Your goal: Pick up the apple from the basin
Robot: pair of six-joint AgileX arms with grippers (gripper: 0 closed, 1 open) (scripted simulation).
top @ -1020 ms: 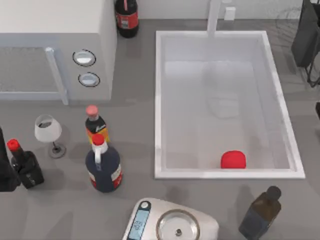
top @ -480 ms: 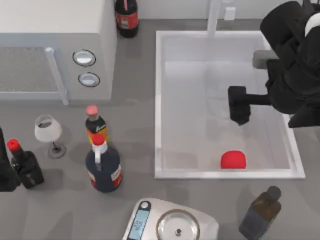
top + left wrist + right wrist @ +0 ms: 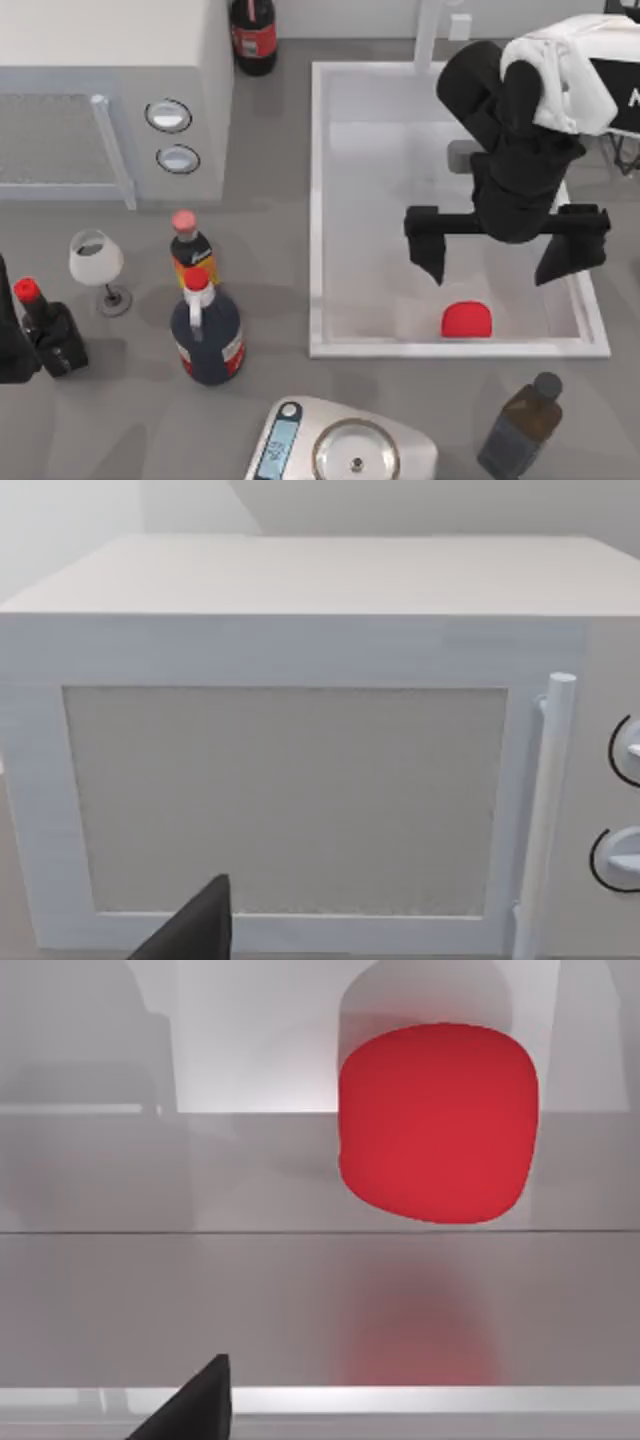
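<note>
- Apple [image 3: 466, 320], small plain bright-red rounded blob with a flattish bottom: rests on the floor of the basin, near the front wall and toward the right side in the top view; nothing touches it. It also shows close up in my right wrist view [image 3: 437, 1123].
- Basin [image 3: 316, 200], large white rectangular sink with raised rim and deep flat bottom: occupies the right half of the table.
- My right gripper [image 3: 505, 250], black, two-fingered: hangs over the basin just behind the apple, fingers [image 3: 428, 248] spread wide apart, one on either side of the apple's line, holding nothing.
- My left arm [image 3: 12, 340]: parked at the table's left edge; whether its fingers are spread I cannot tell. Its wrist view faces the white box-shaped microwave [image 3: 300, 770].
- Dark brown glass bottle [image 3: 520, 428]: stands in front of the basin's right corner.
- Grey kitchen scale with round plate [image 3: 350, 450]: at the front edge.
- Dark blue jug with red cap [image 3: 206, 335]: left of the basin.
</note>
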